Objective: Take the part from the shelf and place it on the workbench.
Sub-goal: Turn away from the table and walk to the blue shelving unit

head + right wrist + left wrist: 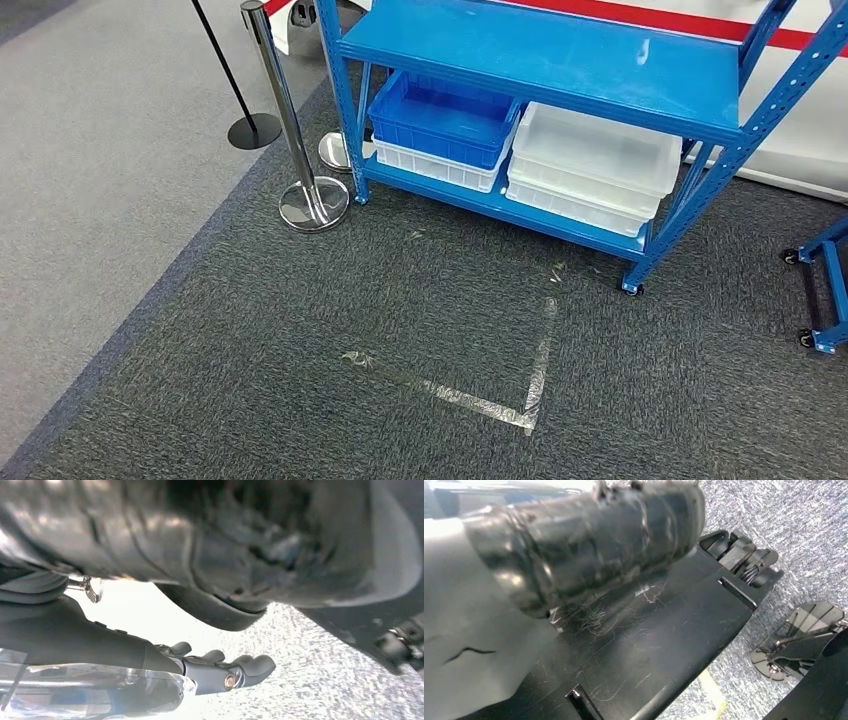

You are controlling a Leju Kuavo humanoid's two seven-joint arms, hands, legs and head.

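Observation:
A blue metal shelf [540,60] stands ahead on the dark carpet in the head view. Its lower level carries a blue bin [445,115] stacked on a white one [430,165], with stacked translucent white bins [595,150] beside them. The upper level hides the rear part of every bin. In the left wrist view, my left hand [589,545] appears as a grey cover and a thick dark thumb; its fingers are hidden. My right hand [220,672] hangs over the carpet in the right wrist view, dark fingers stretched out and nothing in them.
A chrome stanchion [310,195] stands at the shelf's front left corner, and a black post base [253,130] lies further back. Clear tape [540,370] marks a corner on the carpet before the shelf. A blue wheeled frame [830,290] sits at the right edge.

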